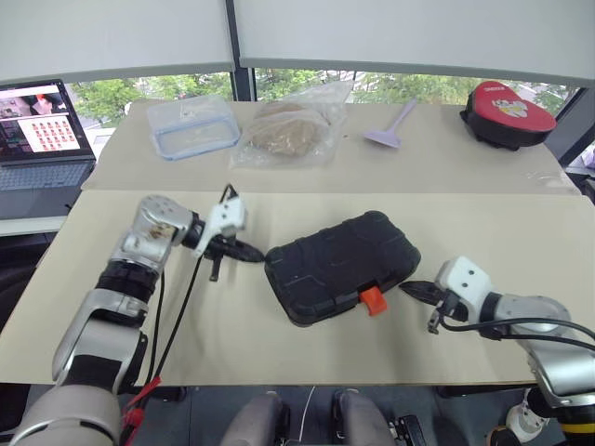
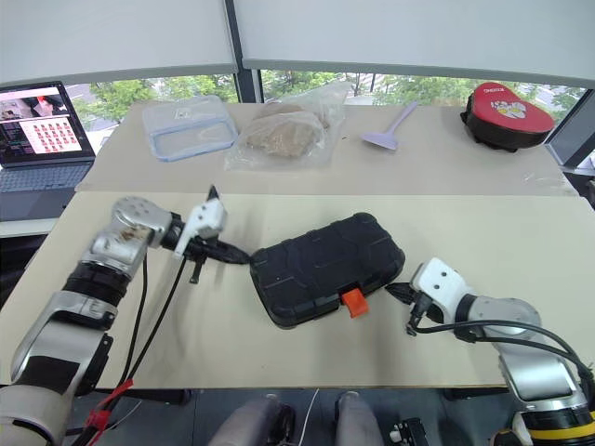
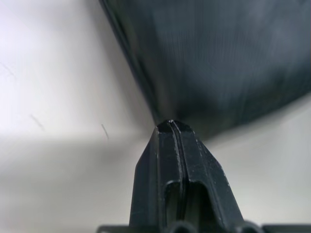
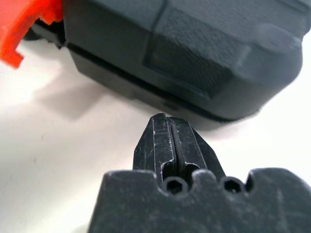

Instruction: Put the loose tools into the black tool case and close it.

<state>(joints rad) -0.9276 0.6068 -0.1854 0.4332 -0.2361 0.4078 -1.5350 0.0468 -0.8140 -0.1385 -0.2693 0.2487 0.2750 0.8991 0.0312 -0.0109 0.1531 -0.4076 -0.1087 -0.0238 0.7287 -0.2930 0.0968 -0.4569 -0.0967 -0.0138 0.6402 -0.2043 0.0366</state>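
Both grippers have their fingers pressed together with nothing between them. Left gripper [image 1: 253, 252] points its closed black tip at the 9 o'clock end of the black moulded plastic tool case with rounded corners [image 1: 339, 263], just beside that end or touching it; I cannot tell which. Right gripper [image 1: 416, 290] sits at the case's 3 o'clock end, near the corner and a little apart from it.

Lying at the middle of the near beige table [image 1: 521, 242], the case has its lid down and its small orange latch [image 1: 372, 300] jutting from the edge at 6 o'clock. No loose screwdriver, knife or tape roll lies on the near table, so I judge the packing done and the lid closed. What seems left is the latch: it stands out from the rim and looks unfastened, though that is a judgement. With a closed tip at each end, the arms appear set to steady or square the case.

From the head, the far table at 12 o'clock shows a clear plastic food container with a blue rim [image 1: 193, 125], a crumpled clear plastic bag [image 1: 290, 130], a lilac plastic scraper [image 1: 392, 128] and a red-and-black pouch [image 1: 507, 113], plus an open laptop [image 1: 39, 139] at 10 o'clock. Neither wrist camera takes those in. From the right wrist, the seam between lid and base [image 4: 146, 90] and the latch's underside are plain, and the table shows between tip and case. From the left wrist, the tip sits right at the dark edge of the case.
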